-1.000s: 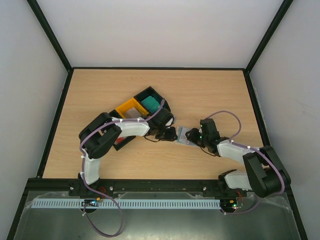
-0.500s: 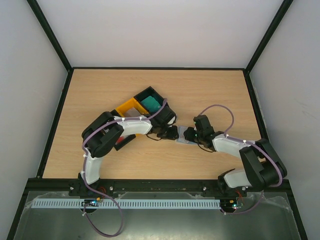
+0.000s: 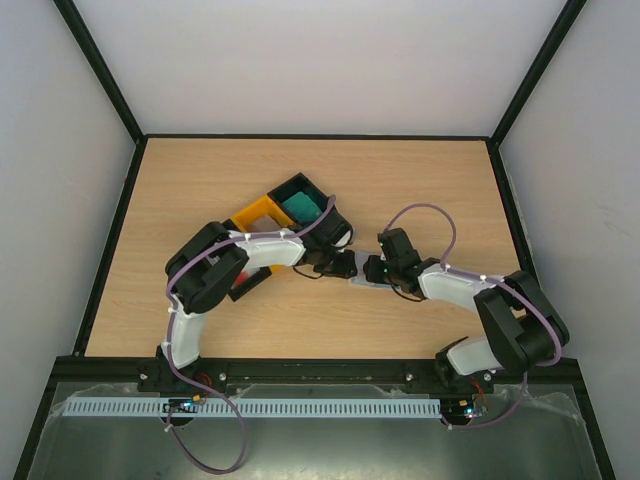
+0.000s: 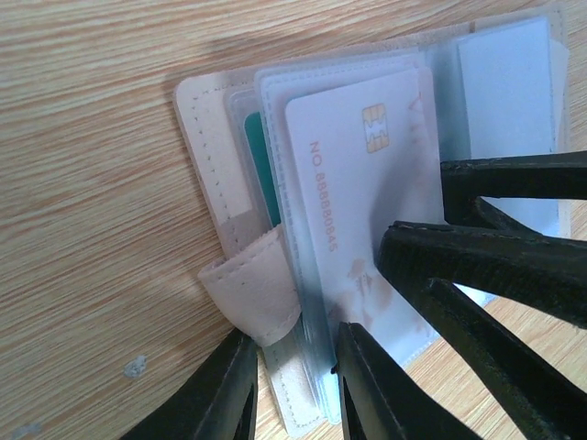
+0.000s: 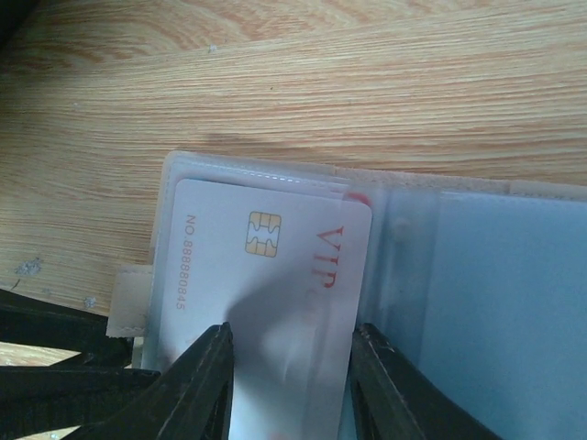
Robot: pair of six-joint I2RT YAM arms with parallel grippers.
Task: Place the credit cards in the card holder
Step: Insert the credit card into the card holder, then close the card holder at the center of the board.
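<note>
The beige card holder [image 4: 206, 137] lies open on the table, its clear blue-grey slots up; it shows in the right wrist view [image 5: 477, 302] and as a pale sliver in the top view [image 3: 359, 283]. A white VIP card [image 5: 275, 275] with a gold chip lies partly in a slot, also seen in the left wrist view [image 4: 358, 183]. A teal card [image 4: 261, 174] sits in a slot beneath. My right gripper [image 5: 292, 332] is part open over the white card. My left gripper [image 4: 293, 337] is part open at the holder's edge by its strap. Both grippers [image 3: 340, 265] [image 3: 373, 270] meet at mid-table.
A yellow tray [image 3: 260, 216] and a black tray [image 3: 288, 188] holding a teal card stack [image 3: 300, 207] stand just behind the left gripper. Another black tray [image 3: 240, 287] lies partly under the left arm. The right gripper's black fingers [image 4: 514, 266] cross the left wrist view.
My right gripper has moved left toward the left gripper. The left arm has barely moved.
</note>
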